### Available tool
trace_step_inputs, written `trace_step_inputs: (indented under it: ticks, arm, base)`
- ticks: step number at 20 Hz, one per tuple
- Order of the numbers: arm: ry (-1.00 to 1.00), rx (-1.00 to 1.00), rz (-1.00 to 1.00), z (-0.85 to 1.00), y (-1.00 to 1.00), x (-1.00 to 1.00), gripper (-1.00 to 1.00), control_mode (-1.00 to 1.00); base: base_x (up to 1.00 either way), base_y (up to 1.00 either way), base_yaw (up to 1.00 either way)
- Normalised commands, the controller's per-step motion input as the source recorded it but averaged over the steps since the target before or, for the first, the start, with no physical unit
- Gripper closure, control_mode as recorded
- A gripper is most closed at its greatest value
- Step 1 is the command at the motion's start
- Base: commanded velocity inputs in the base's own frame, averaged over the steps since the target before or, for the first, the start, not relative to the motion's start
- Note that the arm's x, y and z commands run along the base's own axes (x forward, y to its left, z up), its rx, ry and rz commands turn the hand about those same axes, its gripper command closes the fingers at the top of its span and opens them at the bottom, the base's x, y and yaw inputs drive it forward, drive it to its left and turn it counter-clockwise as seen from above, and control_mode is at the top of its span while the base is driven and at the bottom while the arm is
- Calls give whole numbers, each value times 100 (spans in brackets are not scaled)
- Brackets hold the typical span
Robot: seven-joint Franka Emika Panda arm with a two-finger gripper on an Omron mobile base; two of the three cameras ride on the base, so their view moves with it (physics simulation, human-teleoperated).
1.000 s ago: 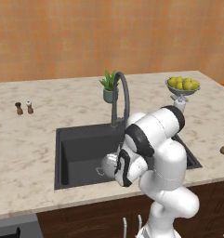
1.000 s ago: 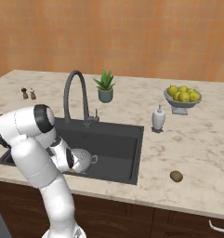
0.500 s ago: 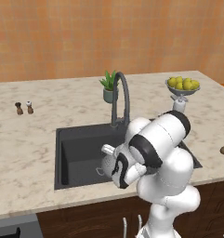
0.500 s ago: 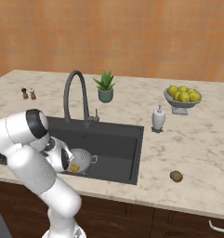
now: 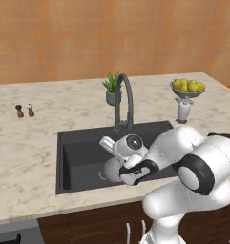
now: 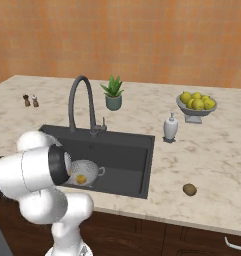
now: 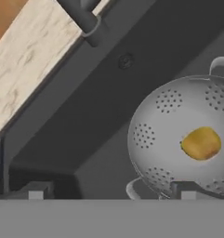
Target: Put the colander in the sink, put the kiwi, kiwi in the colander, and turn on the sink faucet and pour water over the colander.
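The silver colander [image 6: 85, 172] stands on the floor of the dark sink [image 6: 127, 152], toward its front left. The golden kiwi [image 6: 81, 178] lies inside it, and in the hand view this kiwi [image 7: 201, 143] rests in the colander [image 7: 178, 121] bowl. The brown kiwi [image 6: 189, 189] lies on the counter right of the sink. My gripper [image 7: 111, 191] is open with nothing between its fingers, hovering over the sink beside the colander [image 5: 110, 169]. The dark gooseneck faucet [image 6: 82, 100] rises behind the basin; no water stream shows.
A footed bowl of lemons [image 6: 195, 104] and a white soap dispenser [image 6: 170, 127] stand at the back right. A potted plant [image 6: 113, 93] is behind the faucet. Salt and pepper shakers [image 5: 24, 110] sit far left on the counter.
The golden kiwi has been let go and now lies in the colander. My hand has drawn back from the colander up and toward the sink's back left.
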Motion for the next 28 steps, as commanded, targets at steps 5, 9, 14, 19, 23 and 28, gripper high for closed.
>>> trace_step_inputs:
  ticks: [5,9,14,19,23,28]
  arm:
    - [30,4,0,100,0,-25,-100,-100]
    - [30,0,0,100,0,-36,-100,-100]
    - [24,-2,0,66,-3,-69,-100,-100]
    - [1,-13,0,4,-79,-66,-100,-100]
    - [0,-7,0,0,-100,-38,-100,-100]
    - [0,-6,0,0,-100,-27,-100,-100]
  base:
    - [0,0,0]
    - [0,0,0]
    - [0,0,0]
    - [0,0,0]
    - [0,0,0]
    - [0,0,0]
